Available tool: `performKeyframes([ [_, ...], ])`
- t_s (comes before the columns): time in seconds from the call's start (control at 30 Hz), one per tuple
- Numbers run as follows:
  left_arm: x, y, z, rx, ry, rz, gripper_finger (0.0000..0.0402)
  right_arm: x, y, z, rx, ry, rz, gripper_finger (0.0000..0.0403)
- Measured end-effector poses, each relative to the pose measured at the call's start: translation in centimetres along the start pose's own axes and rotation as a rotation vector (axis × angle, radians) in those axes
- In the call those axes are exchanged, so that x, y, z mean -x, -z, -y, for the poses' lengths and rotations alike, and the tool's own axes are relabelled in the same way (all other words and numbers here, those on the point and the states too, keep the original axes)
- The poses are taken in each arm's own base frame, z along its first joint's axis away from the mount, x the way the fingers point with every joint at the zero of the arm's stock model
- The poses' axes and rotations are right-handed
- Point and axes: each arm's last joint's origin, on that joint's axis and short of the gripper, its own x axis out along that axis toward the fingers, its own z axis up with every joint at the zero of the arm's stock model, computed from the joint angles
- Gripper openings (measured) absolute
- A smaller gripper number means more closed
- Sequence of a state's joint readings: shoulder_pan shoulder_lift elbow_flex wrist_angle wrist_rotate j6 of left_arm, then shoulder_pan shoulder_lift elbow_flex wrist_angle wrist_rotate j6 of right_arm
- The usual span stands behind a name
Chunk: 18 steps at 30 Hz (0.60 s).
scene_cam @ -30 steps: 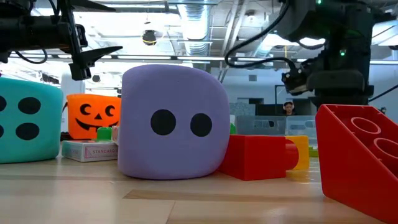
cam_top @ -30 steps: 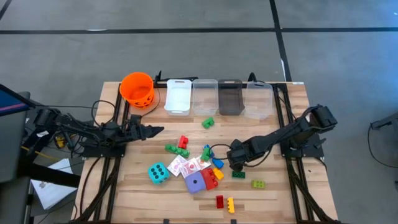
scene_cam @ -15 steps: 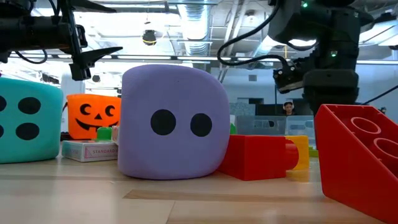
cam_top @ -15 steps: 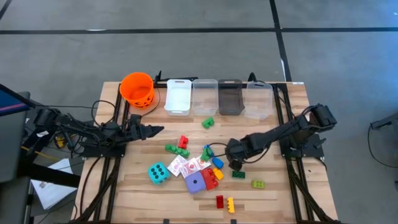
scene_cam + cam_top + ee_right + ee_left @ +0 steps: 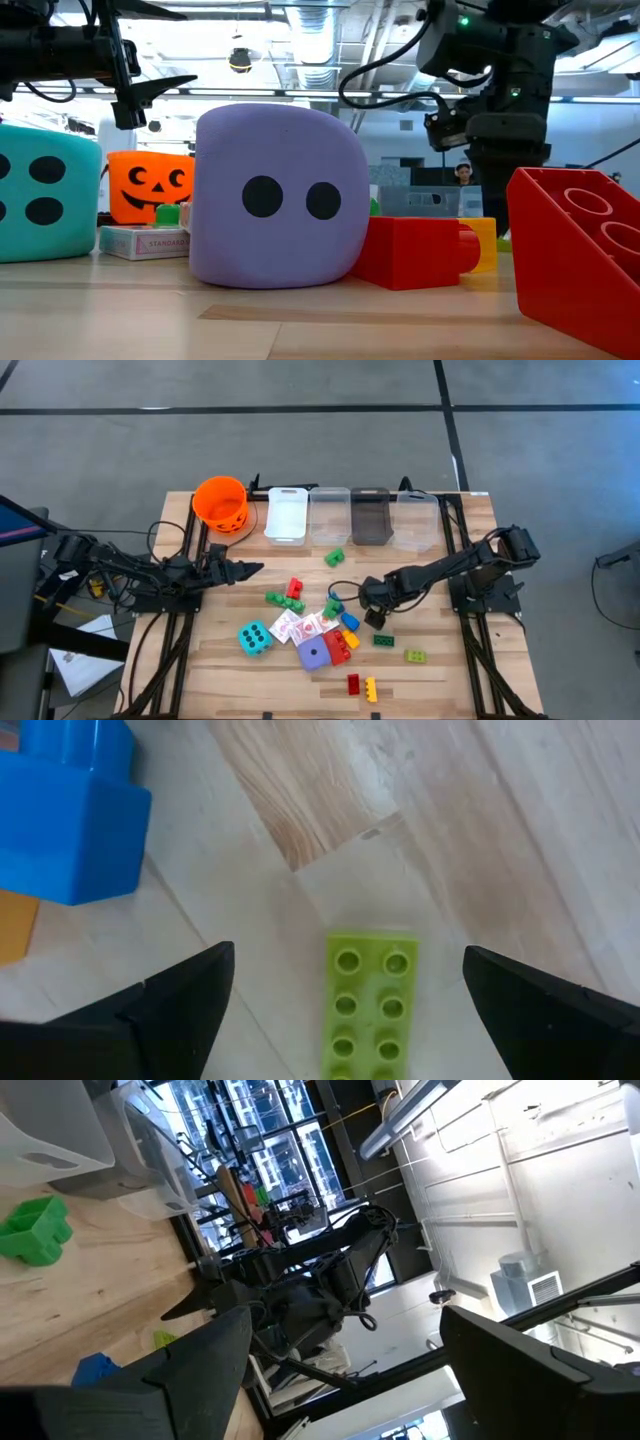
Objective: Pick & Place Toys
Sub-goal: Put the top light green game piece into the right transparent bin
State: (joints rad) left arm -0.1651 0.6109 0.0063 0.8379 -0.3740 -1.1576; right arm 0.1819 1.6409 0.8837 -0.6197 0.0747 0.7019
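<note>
Many toys lie scattered across the middle of the wooden table point(image 5: 470, 680): a teal die point(image 5: 254, 637), a purple die point(image 5: 314, 655), red-and-white cards point(image 5: 298, 626), and small bricks in red, green, yellow and blue. Behind them stand the orange bucket point(image 5: 220, 503) and a row of clear bins point(image 5: 352, 515), with one green brick point(image 5: 334, 558) just in front of the bins.

The right gripper point(image 5: 372, 612) hovers over the right edge of the pile, fingers spread wide and holding nothing. Its wrist camera looks straight down between those fingers at a lime-green studded brick point(image 5: 370, 1002) lying flat on the wood, with a blue brick point(image 5: 68, 810) off to one side. The left gripper point(image 5: 246, 570) waits out over the left part of the table, also open and empty.

That lime brick is likely rigid, light and fairly slick (hard moulded plastic, by the look of it). It should not deform or break under a firm pinch, but it could skate on the smooth wood or twist out if caught at a corner. The better hold is probably across its two long flat sides, near the middle of its length, fingers coming down low so the pads bear on the walls and not on the rounded studs.
</note>
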Motion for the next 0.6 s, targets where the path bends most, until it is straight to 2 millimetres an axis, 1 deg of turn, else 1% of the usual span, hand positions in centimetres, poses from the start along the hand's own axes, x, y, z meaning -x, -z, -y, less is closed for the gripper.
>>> performKeyframes([
  [0.13, 0.0, 0.0, 0.0, 0.001, 0.0, 0.0, 0.0319, -0.02, -0.18, 0.23, -0.004, 0.002, 0.0, 0.0382],
  [0.23, 0.0, 0.0, 0.0, 0.001, 0.0, 0.0, 0.0319, -0.04, -0.24, 0.31, -0.008, 0.001, -0.001, 0.0369],
  [0.5, 0.0, 0.0, 0.0, 0.001, 0.0, -0.001, 0.0319, -0.04, -0.23, 0.3, -0.008, 0.0, -0.002, 0.0288],
  [0.6, 0.0, 0.0, 0.0, 0.0, 0.0, -0.001, 0.0319, -0.03, -0.19, 0.25, -0.007, 0.0, -0.001, 0.0269],
])
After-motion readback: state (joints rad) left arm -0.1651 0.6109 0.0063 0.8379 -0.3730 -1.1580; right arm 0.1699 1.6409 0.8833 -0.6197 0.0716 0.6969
